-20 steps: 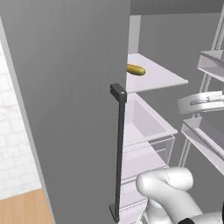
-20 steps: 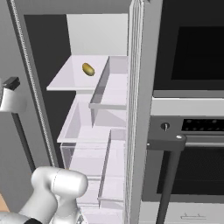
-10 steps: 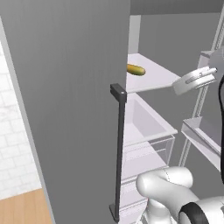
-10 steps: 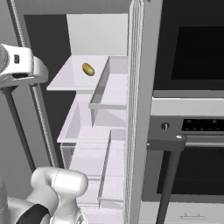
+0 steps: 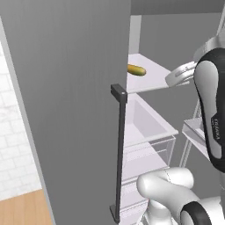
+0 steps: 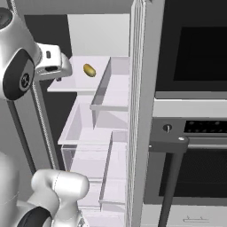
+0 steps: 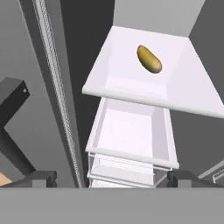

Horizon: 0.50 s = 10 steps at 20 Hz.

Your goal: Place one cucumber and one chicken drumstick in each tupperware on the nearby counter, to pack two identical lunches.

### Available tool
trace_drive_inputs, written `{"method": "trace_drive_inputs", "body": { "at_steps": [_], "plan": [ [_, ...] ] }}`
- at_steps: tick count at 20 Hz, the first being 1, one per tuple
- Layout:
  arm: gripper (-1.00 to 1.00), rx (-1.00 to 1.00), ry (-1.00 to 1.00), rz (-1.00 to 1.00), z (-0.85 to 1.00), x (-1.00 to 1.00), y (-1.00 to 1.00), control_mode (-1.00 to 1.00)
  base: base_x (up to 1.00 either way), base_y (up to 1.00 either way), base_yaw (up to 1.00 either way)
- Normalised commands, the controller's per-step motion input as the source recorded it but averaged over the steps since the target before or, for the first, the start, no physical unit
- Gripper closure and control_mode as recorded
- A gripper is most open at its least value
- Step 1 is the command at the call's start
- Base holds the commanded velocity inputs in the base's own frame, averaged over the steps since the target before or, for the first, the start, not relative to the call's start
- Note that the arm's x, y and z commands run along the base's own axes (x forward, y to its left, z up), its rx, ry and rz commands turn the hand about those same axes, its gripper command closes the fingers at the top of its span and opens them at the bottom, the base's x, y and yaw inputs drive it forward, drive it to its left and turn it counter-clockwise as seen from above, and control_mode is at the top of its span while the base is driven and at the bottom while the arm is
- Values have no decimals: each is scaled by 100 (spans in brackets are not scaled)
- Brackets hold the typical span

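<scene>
Claw jaws stood spread wide, well short of the cucumber lying alone on the white fridge shelf; a good pick would likely need a reach inward, then jaws lined across its narrow width.

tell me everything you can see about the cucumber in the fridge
The cucumber is a short, stubby yellow-green piece with rounded ends and a smooth, slightly glossy skin, darker olive along one side. It lies flat on its side on the white fridge shelf, toward the back of it, turned at a slant to the shelf's front edge. Only the shelf touches it. A clear drawer sits below the shelf. One cucumber is in sight here.
</scene>
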Motion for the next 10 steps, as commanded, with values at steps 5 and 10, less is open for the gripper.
{"method": "trace_drive_inputs", "body": {
  "at_steps": [5, 10],
  "plan": [
    [-100, 0, 0, 3, -11, 80, -6, -100, 0, 0, 0],
    [-100, 0, 0, 4, -2, 70, -1, -100, 0, 0, 0]
  ]
}}
